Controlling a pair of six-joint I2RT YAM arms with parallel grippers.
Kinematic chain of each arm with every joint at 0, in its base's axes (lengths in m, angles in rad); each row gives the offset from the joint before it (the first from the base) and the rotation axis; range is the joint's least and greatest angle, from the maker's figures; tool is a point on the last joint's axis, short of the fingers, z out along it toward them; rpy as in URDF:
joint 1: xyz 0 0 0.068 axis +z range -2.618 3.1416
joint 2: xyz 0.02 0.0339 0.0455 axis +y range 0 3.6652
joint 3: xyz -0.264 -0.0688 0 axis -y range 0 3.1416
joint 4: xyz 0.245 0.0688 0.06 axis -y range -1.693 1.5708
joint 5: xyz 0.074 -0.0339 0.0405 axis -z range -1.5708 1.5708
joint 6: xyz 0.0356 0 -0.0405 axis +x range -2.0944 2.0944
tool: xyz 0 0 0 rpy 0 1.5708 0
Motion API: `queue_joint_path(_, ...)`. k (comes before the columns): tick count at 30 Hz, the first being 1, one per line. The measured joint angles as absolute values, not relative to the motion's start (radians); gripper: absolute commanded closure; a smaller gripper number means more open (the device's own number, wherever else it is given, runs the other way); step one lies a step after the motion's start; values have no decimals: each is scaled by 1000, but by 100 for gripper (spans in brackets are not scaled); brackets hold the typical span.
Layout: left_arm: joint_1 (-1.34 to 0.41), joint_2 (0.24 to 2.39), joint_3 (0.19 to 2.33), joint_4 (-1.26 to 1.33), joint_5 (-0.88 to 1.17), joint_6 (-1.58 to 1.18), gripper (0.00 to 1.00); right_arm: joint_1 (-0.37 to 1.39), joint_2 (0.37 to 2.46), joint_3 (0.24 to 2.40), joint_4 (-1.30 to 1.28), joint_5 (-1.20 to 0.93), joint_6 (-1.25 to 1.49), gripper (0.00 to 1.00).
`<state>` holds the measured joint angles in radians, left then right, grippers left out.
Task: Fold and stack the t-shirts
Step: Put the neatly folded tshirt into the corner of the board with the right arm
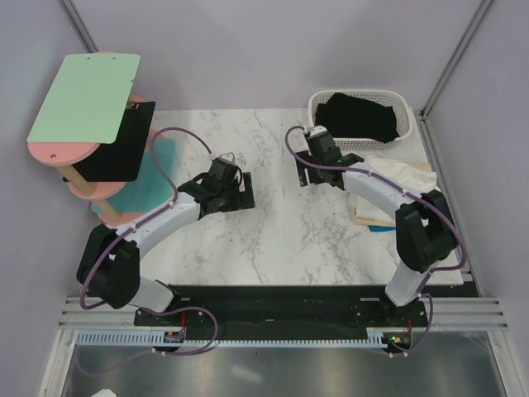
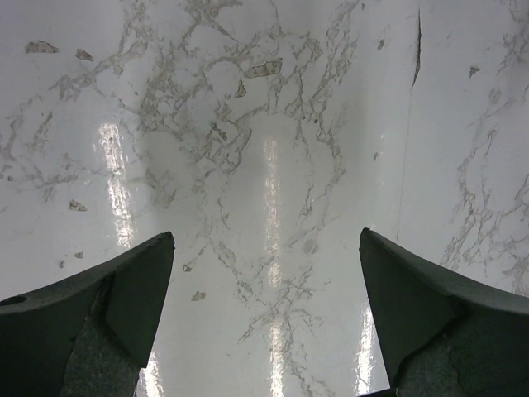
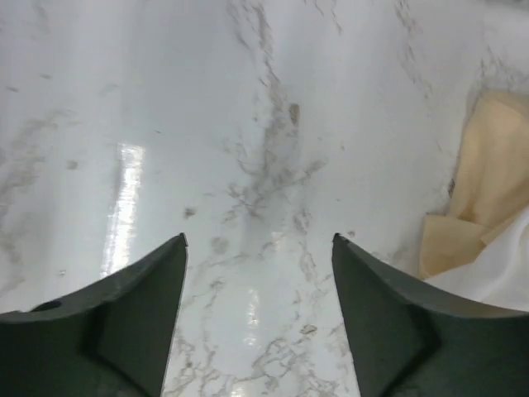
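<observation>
I'd say approx. two-thirds done. The tan tee [image 3: 486,178] and white tee [image 1: 397,172] lie stacked at the right edge of the table [image 1: 273,240], under my right arm. The black tee [image 1: 360,116] sits crumpled in the basket [image 1: 360,93], far right, and needs folding + stacking. Left gripper [image 2: 264,240] and right gripper [image 3: 258,238] are both spread and empty over marble.

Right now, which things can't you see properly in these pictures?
- Folded t-shirts, top view: the right arm lies across them; layers cannot be counted.
- Tan t-shirt, right wrist view: only a corner shows, cut by the right edge.
- Black t-shirt, top view: heaped in the basket, whose wall hides its lower part.
- Teal board, top view: mostly covered by the shelf stand and left arm.
</observation>
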<state>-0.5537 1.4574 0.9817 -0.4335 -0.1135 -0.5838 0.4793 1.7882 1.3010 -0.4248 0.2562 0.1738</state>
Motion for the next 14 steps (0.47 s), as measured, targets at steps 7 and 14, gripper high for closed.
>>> queue_joint_path(7, -544, 1377, 931, -416, -140, -553, 0, 532, 1629, 1209, -267, 134, 217, 2)
queue_joint_path(14, -538, 1352, 875, -379, -142, -530, 0, 671, 1639, 1173, -215, 128, 233, 2)
